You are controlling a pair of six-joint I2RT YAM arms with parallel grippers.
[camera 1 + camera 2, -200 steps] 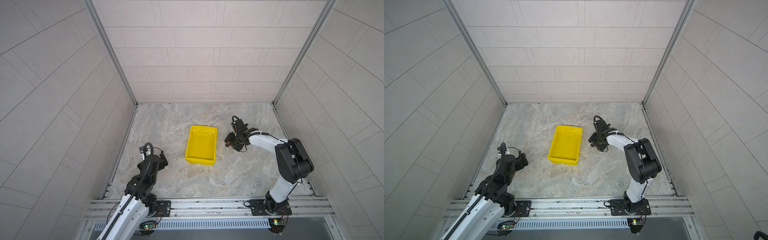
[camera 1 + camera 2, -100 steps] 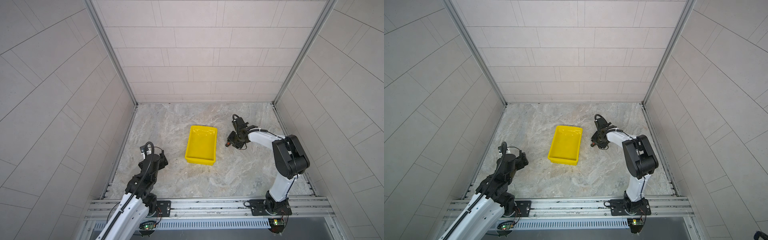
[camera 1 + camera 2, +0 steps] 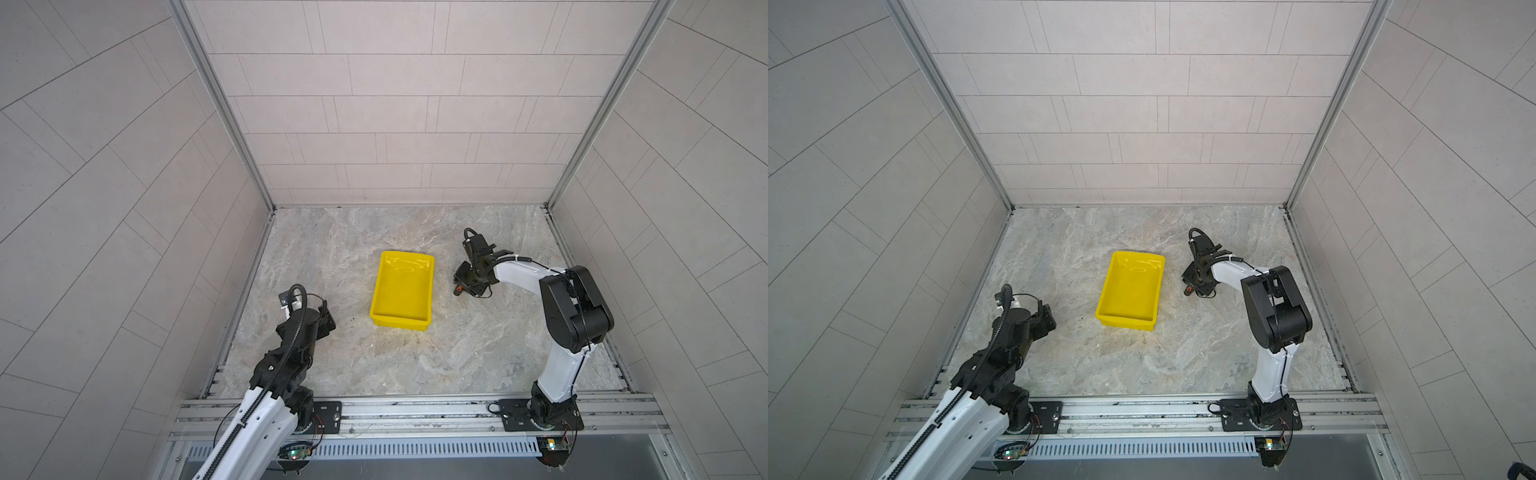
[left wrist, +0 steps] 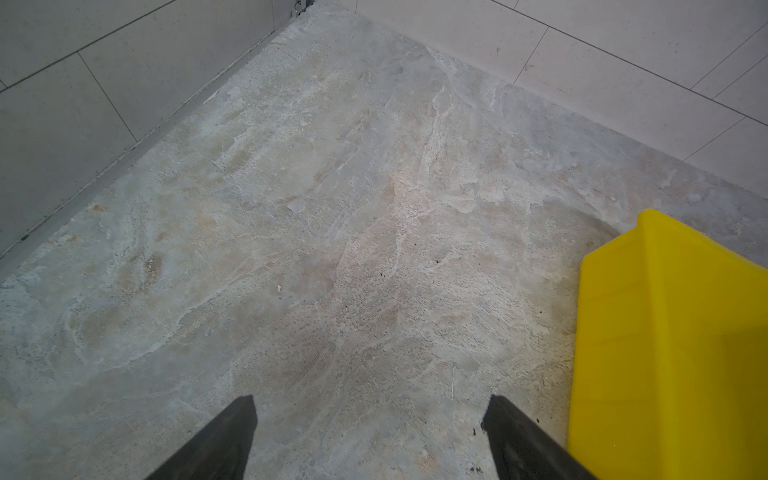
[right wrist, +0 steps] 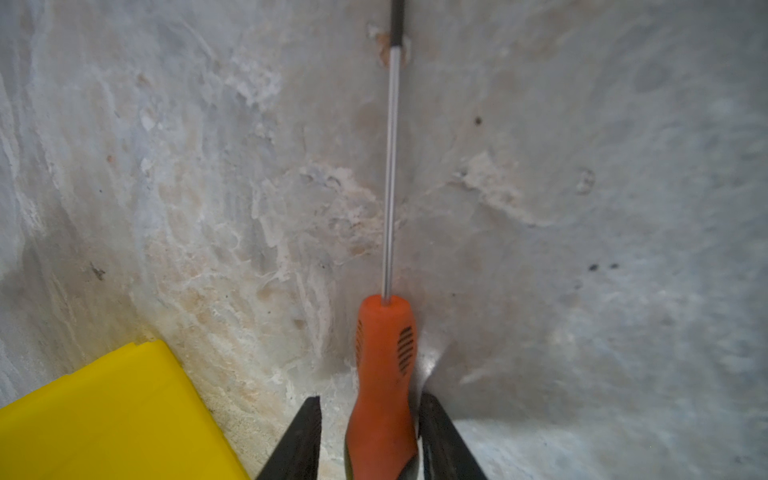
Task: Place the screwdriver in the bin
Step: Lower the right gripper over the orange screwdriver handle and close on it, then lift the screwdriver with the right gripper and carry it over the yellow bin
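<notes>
The right fingers (image 5: 305, 440) straddle the orange handle of the screwdriver (image 5: 384, 374), nearly closed (whether they pinch it yet, I cannot tell). Its shaft lies on the surface (image 5: 582, 249), pointing away from them. Squeeze squarely, lift level, and clear the rim of the bin (image 5: 104, 415) beside them.

The grey-and-beige marbled, stone-look tabletop (image 3: 478, 345) carries two things. A shallow, rectangular, bright yellow plastic bin (image 3: 401, 323) sits flat near its middle in both top views. Just beside the bin but apart from it is a small screwdriver (image 5: 384, 365) with an orange handle and a thin metal shaft, seemingly resting on the stone. Tiny dark specks (image 4: 382, 274) dot the surface near the bin.
</notes>
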